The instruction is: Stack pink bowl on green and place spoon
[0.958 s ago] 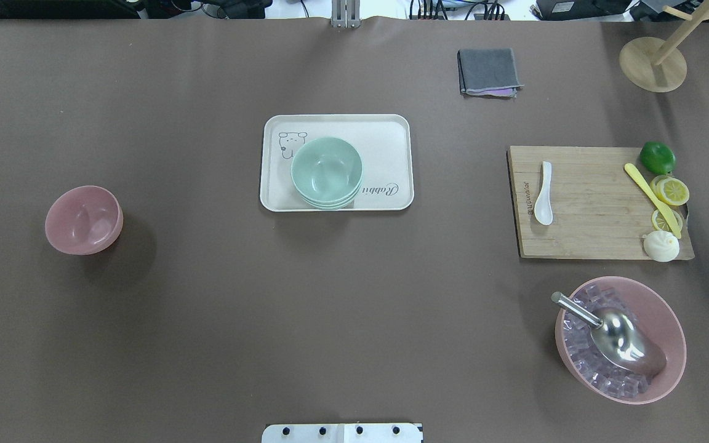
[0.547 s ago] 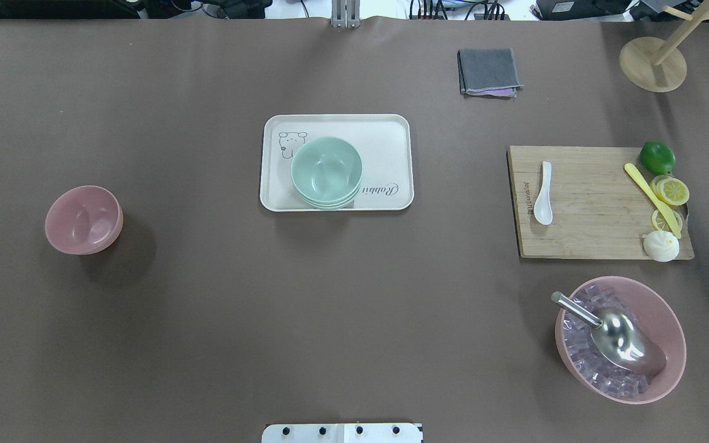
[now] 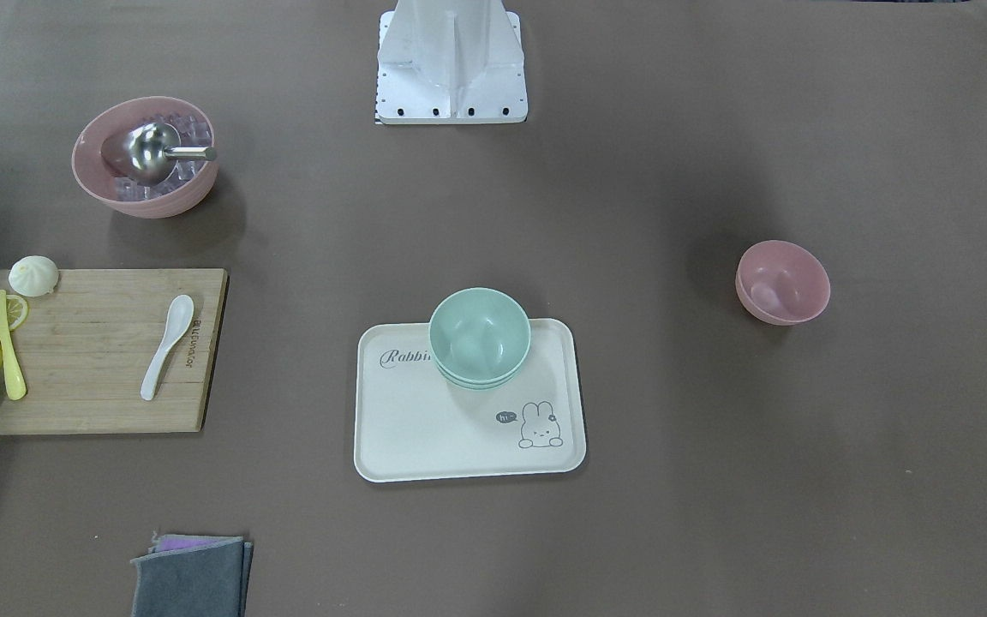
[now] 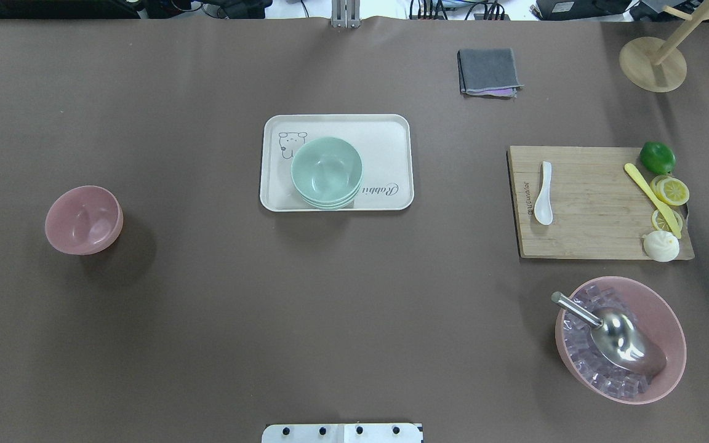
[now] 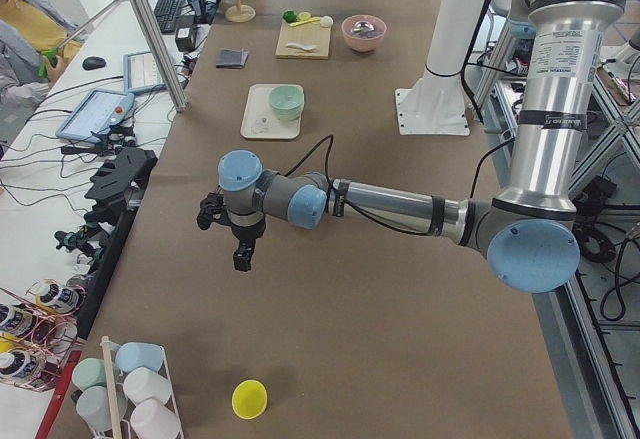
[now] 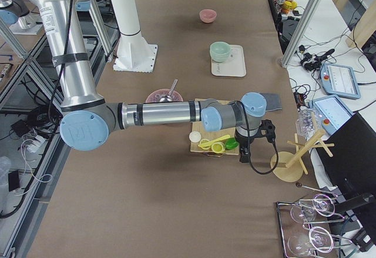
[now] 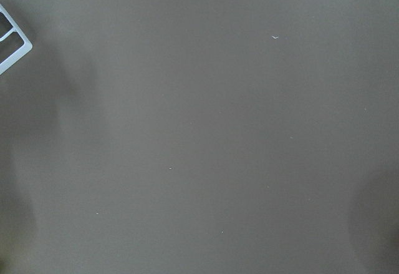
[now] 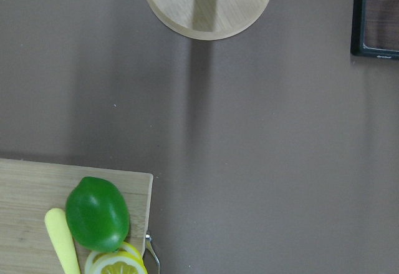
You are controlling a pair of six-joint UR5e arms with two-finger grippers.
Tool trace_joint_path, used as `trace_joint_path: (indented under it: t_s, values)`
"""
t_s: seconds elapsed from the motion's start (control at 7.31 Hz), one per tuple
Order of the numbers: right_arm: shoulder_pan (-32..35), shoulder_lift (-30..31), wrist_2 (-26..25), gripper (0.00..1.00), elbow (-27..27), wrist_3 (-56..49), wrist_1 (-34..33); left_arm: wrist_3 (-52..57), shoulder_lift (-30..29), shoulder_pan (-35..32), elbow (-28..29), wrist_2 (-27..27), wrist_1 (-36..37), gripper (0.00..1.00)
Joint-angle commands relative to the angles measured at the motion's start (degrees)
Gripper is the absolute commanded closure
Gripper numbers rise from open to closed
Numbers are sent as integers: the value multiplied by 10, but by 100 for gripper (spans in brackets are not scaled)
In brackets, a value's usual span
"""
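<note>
A small pink bowl [image 4: 84, 219] stands empty on the brown table at the left, but at the right in the front-facing view [image 3: 782, 282]. A stack of green bowls [image 4: 327, 171] sits on a white rabbit tray [image 4: 385, 141] at the centre. A white spoon [image 4: 544, 194] lies on a wooden cutting board [image 4: 594, 209] at the right. My left gripper [image 5: 243, 257] hangs over bare table well left of the pink bowl. My right gripper [image 6: 244, 154] hangs beyond the board's right end, over bare table near the lime [image 8: 97, 213]. I cannot tell whether either is open or shut.
A large pink bowl [image 4: 668, 320] of ice cubes with a metal scoop [image 4: 622, 338] stands at the front right. Lemon slices, a yellow knife [image 4: 650, 197] and a bun lie on the board. A grey cloth [image 4: 488, 71] and a wooden stand [image 4: 653, 63] are at the back.
</note>
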State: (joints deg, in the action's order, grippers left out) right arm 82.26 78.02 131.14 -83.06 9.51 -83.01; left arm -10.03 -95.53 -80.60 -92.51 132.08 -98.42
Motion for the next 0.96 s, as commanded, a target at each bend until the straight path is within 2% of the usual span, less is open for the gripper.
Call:
trace_joint_path:
  t_s: [0.0,0.82]
  values:
    - [0,6,1,0,-4,1,-2,-9,-2,1,-8,2,0,3]
    - [-2,11,3,0,-15,9,2,-4,16,0,-2,5,4,2]
